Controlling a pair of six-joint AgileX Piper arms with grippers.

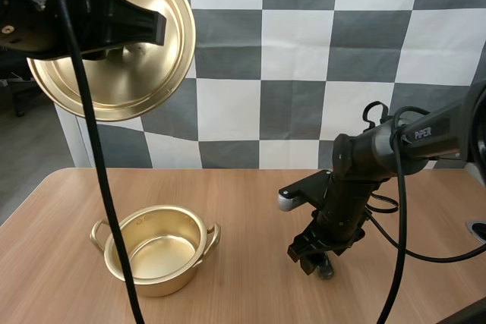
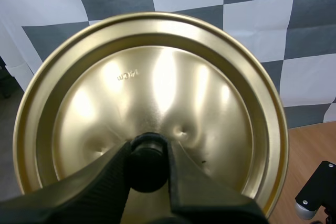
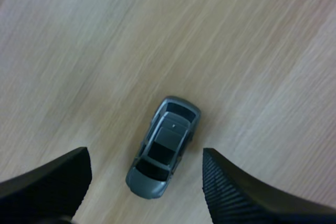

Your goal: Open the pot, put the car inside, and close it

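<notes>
Left gripper [image 2: 148, 155], raised high, pinches the black knob [image 2: 148, 170] of the gold lid [image 2: 157, 87]. Right gripper [image 3: 143, 156] points down, fingers spread around a gray toy car [image 3: 164, 145] on the wooden table [image 1: 250, 210], right of the uncovered gold pot [image 1: 163, 282].

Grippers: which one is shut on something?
The left gripper, pinching the golden metal lid by its knob; the right gripper is open over a grey toy car.

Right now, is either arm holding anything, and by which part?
The left gripper holds the gold lid by its black knob, pinched between the fingers. The right gripper holds nothing; its fingers stand open over the car.
</notes>
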